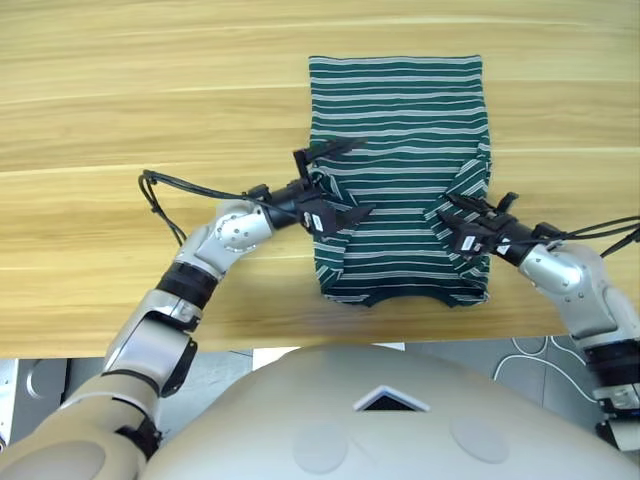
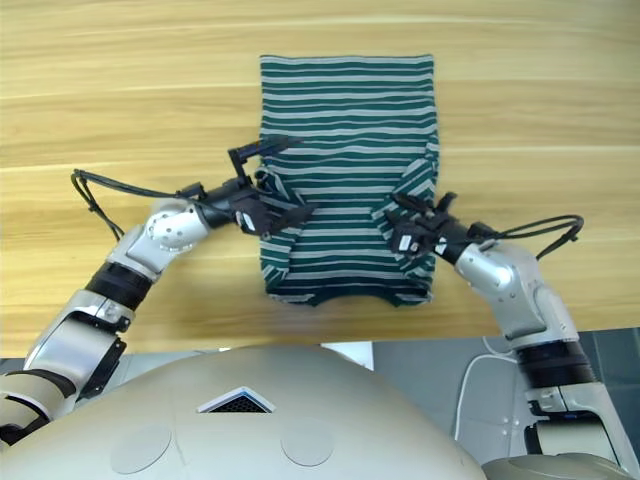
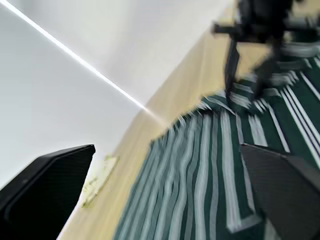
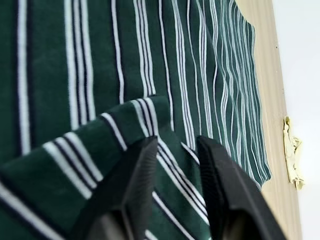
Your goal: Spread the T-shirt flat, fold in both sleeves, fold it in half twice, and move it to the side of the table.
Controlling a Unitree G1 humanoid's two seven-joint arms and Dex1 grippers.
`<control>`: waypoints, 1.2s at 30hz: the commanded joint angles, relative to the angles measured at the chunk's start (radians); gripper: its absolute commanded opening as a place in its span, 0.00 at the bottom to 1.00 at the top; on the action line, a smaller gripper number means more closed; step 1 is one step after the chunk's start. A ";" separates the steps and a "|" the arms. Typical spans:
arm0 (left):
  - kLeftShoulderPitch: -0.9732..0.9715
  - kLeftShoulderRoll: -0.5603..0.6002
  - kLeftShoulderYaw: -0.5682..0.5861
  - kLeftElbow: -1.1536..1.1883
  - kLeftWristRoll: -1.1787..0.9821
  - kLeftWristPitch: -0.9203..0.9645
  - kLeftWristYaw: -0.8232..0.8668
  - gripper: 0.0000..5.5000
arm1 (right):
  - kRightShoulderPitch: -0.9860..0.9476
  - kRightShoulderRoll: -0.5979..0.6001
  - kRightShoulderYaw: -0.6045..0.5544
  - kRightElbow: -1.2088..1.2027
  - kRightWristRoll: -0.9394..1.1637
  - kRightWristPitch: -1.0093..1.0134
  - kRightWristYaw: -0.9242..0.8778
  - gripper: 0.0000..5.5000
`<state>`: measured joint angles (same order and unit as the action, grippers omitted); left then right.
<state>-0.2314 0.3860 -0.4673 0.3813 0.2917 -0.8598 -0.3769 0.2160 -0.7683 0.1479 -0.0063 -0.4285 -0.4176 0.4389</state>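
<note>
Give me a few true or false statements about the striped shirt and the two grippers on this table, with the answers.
1. The T-shirt lies on the wooden table. True.
2. The T-shirt is plain red. False: it is dark green with pale stripes.
3. The left gripper is open at the shirt's left side. True.
4. The right gripper rests on bare table, away from the shirt. False: it is at the shirt's right side, with a fold of fabric between its fingers.
5. Both sleeves stick straight out sideways. False: they are folded in over the body.
</note>
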 commanded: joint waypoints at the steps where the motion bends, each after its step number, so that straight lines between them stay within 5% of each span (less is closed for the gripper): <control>1: 0.007 0.016 0.024 -0.046 -0.088 0.014 -0.049 0.98 | -0.010 0.003 -0.022 -0.006 0.065 0.013 0.026 0.39; 5: 0.029 0.056 0.052 -0.131 -0.169 0.026 -0.099 0.98 | 0.056 -0.026 -0.121 -0.112 0.220 -0.043 0.044 0.54; 9: 0.064 0.224 0.102 -0.243 -0.132 0.024 -0.186 0.98 | 0.250 -0.097 -0.359 -0.269 0.367 -0.112 0.102 0.67; 13: 0.154 0.419 0.172 -0.343 -0.141 0.031 -0.274 0.98 | 0.376 -0.154 -0.510 -0.271 0.326 -0.112 0.179 0.70; 17: 0.287 0.549 0.176 -0.353 -0.043 0.034 -0.329 0.98 | 0.456 -0.199 -0.447 -0.243 0.233 -0.137 0.274 0.70; 24: 0.366 0.501 0.091 -0.355 0.038 0.101 -0.354 0.98 | 0.404 -0.179 -0.272 -0.140 0.145 -0.131 0.300 0.70; 30: 0.370 0.477 0.025 -0.344 0.070 0.096 -0.358 0.98 | 0.464 -0.194 -0.314 -0.104 0.129 -0.127 0.263 0.70; 36: 0.334 0.450 0.012 -0.329 0.073 0.092 -0.341 0.98 | 0.544 -0.186 -0.442 -0.260 0.363 -0.212 0.276 0.70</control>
<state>0.0881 0.8418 -0.4187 0.0089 0.2844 -0.7892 -0.6938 0.7409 -0.9512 -0.2477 -0.2067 -0.1469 -0.5996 0.6985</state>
